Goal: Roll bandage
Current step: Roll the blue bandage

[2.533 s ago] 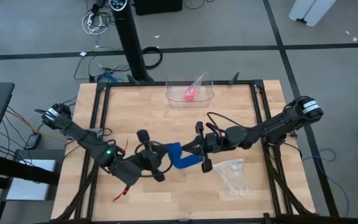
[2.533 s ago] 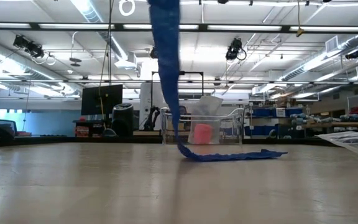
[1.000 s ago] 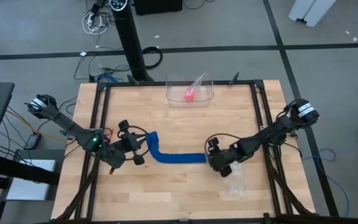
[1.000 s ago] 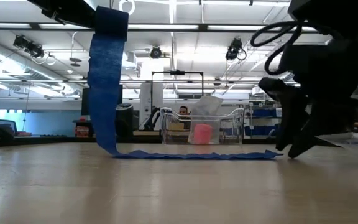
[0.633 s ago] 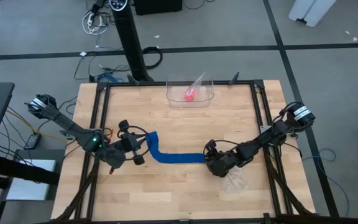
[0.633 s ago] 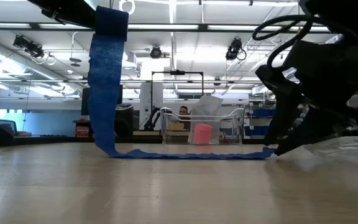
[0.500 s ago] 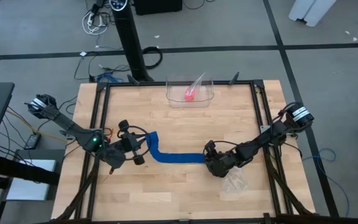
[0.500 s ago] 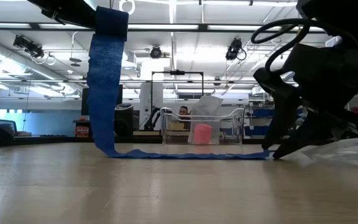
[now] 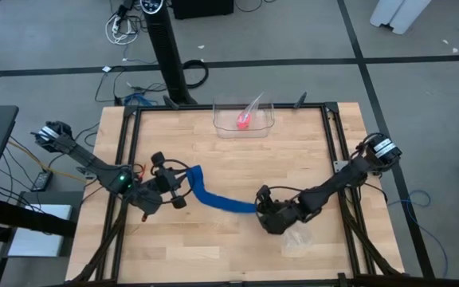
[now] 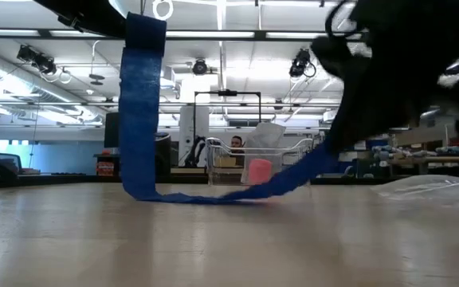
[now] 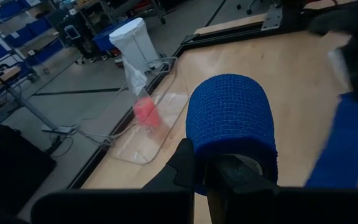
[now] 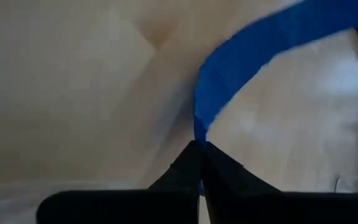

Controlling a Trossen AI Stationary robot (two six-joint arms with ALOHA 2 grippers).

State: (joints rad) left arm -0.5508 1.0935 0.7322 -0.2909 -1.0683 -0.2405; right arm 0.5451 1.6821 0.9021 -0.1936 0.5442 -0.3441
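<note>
**Free end of the bandage now pinched and lifted by the right gripper**

A second ago the loose end of the bandage (image 9: 223,201) lay flat on the table (image 9: 293,155) with the right gripper (image 9: 266,214) set down beside it, fingers apart. Now those fingers are pressed together on the strip's end, as is seen in the right wrist view, where the blue band (image 12: 253,56) runs out from between the closed tips. In the low view the end is raised off the wood and the strip (image 10: 237,191) slopes up toward the right arm, while only its middle sags to the table. In the high view the strip's right end has been drawn a little nearer the front edge of the table.

The other end is held by the left gripper (image 9: 175,185), which has hardly moved in the last second; its fingers are closed on the wound part of the bandage, seen in the left wrist view as a rounded blue roll (image 11: 230,127) sitting on the tips. From there the band hangs down to the table.

With both ends now held, the strip can be kept taut, and it is judged that winding onto the roll can proceed; most of the length is still on the roll.

At the far edge of the table a clear tray (image 9: 263,127) stands, well apart from both arms. In it a small pink-red roll (image 9: 242,121) is seen. A clear plastic bag (image 9: 296,240) lies near the right gripper; its contents cannot be made out.
</note>
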